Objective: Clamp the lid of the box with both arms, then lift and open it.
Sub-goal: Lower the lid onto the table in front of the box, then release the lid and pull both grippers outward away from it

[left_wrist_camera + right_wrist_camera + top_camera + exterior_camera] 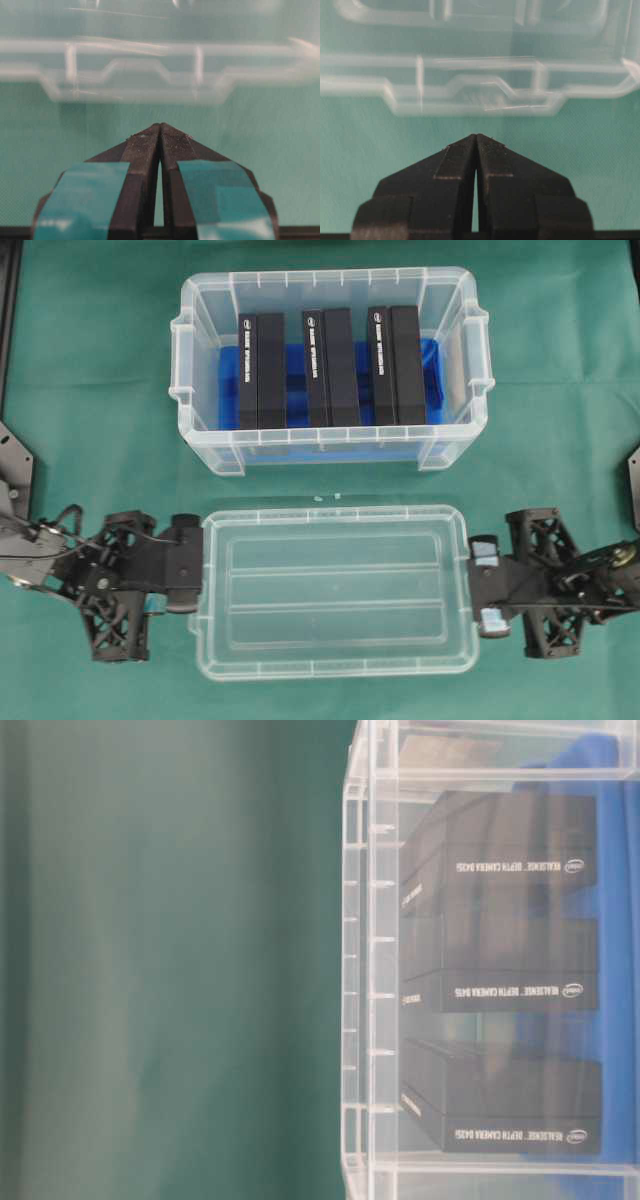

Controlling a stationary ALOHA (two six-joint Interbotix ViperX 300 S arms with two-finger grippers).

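Note:
The clear lid [335, 590] lies flat on the green cloth in front of the box [330, 273], which stands uncovered with three black oblong boxes [262, 370] on its blue bottom. My left gripper [200, 565] sits at the lid's left short edge and my right gripper [473, 585] at its right short edge. In the left wrist view the teal-taped gripper [160, 127] is shut and empty, with the lid's edge [150, 75] a little ahead of its tip. The right wrist view has the same layout: gripper [476, 137] shut, lid edge [470, 85] ahead and apart.
Green cloth covers the table all around. The right half of the table-level view is filled by the box's clear wall [365, 970] and the black boxes [500, 980] behind it. Black frame parts [15, 465] stand at the far left and right edges.

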